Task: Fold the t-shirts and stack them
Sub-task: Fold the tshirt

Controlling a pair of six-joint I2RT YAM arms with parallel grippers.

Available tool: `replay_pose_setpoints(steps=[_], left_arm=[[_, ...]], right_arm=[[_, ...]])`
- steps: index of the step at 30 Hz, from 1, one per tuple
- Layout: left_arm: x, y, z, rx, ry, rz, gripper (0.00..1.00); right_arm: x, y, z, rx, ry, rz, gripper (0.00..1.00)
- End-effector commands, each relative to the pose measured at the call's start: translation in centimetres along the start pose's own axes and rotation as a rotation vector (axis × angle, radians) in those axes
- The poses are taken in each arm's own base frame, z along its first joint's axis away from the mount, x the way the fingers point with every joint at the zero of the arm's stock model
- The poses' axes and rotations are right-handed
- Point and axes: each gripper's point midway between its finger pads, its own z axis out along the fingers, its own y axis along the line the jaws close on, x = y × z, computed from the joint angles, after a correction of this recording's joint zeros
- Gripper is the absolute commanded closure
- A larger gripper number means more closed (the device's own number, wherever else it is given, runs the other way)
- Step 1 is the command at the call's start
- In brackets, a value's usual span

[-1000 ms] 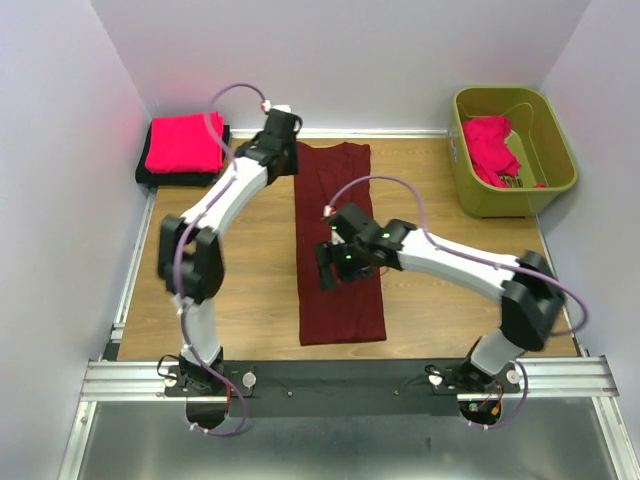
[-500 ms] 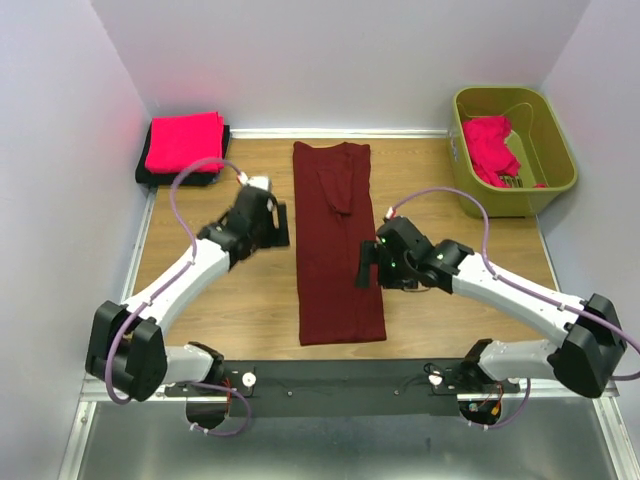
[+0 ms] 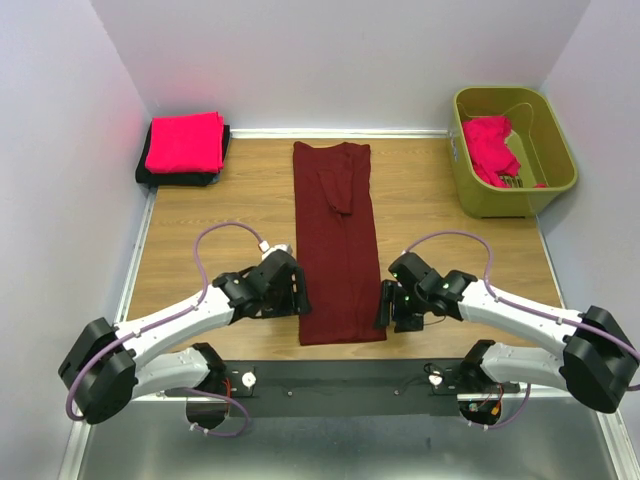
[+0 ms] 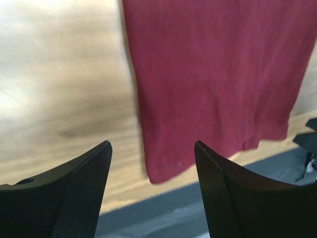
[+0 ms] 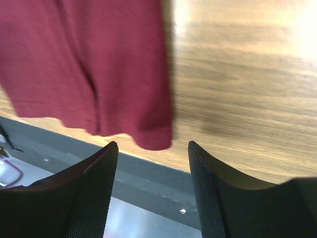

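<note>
T-shirt stack (image 3: 184, 145) only in top view

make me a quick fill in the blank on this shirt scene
1. The left hand and the right hand are both ____ beside the maroon t-shirt.
2. The black t-shirt lies ____ the folded pinkish-red t-shirt.
3. The olive-green bin holding a crumpled pinkish-red t-shirt stands far ____.
Answers: open; under; right

The long shirt (image 3: 337, 250) lies between your left gripper (image 3: 296, 290) and right gripper (image 3: 385, 305), running on ahead. The stacked shirts (image 3: 185, 148) sit well ahead-left of the left one; the bin (image 3: 560, 150), with another shirt (image 3: 488, 145) in it, well ahead-right of the right one.
</note>
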Motion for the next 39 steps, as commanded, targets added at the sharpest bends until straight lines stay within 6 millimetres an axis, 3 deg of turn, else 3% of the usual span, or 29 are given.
replay_pose_setpoints(steps=[1, 9, 16, 19, 23, 25, 31, 33, 34, 37, 39], left_arm=[[2.1, 0.2, 0.4, -0.046, 0.061, -0.069, 0.26], [4.8, 0.0, 1.0, -0.081, 0.131, -0.048, 0.27], [6.5, 0.7, 1.2, -0.113, 0.168, -0.05, 0.31], [6.7, 0.4, 1.4, -0.114, 0.177, -0.045, 0.33], [7.1, 0.3, 1.8, -0.127, 0.195, -0.031, 0.36], [7.3, 0.2, 1.9, -0.128, 0.203, -0.029, 0.39], [7.4, 0.4, 2.0, -0.144, 0.201, -0.031, 0.45], [7.5, 0.5, 2.0, -0.147, 0.206, -0.031, 0.49], [7.7, 0.7, 2.1, -0.154, 0.211, -0.027, 0.57], [8.2, 1.3, 2.3, -0.175, 0.227, -0.021, 0.66], [8.8, 2.0, 2.5, -0.196, 0.243, -0.018, 0.85]], right_arm=[[1.1, 0.3, 1.1, -0.055, 0.036, 0.036, 0.36], [1.3, -0.7, 2.7, -0.03, 0.041, 0.024, 0.4], [1.9, -1.9, 3.5, 0.003, 0.058, 0.008, 0.51], [2.2, -2.3, 3.7, 0.016, 0.066, 0.003, 0.6], [2.3, -2.7, 3.8, 0.022, 0.066, 0.003, 0.9], [2.4, -2.8, 3.8, 0.023, 0.067, 0.003, 0.99], [2.6, -2.7, 3.6, 0.012, 0.069, 0.002, 0.99], [2.6, -2.7, 3.6, 0.011, 0.068, 0.001, 1.0], [2.6, -2.7, 3.6, 0.013, 0.07, 0.003, 0.99], [2.6, -2.9, 3.7, 0.018, 0.069, 0.007, 0.99], [2.8, -3.0, 3.6, 0.021, 0.07, 0.011, 1.0]])
